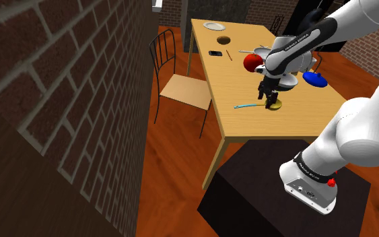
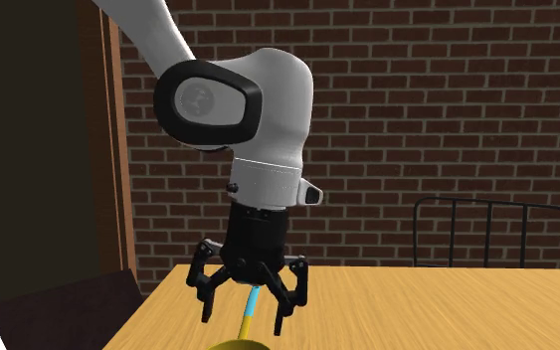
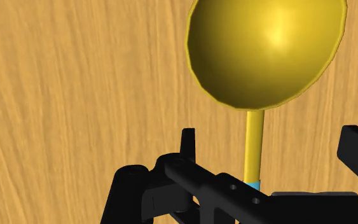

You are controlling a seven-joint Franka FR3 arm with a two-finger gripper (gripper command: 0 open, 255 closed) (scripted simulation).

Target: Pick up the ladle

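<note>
Yellow ladle, blue grip end, lies flat on wooden worktop, just right of centre in shoulder view. Black hand directly above stem, fingers apart, straddling it, no contact. White plate at worktop's far end, contents unclear. Lettering on arm unreadable. Ladle grip hidden behind hand in wrist view; its bowl cut off at second exterior view's bottom edge.

You'll find the ladle lying on the table, near the end closest to the stand. The gripper hangs just above it, straddling its handle. In the shoulder view a chair stands left of the table.
</note>
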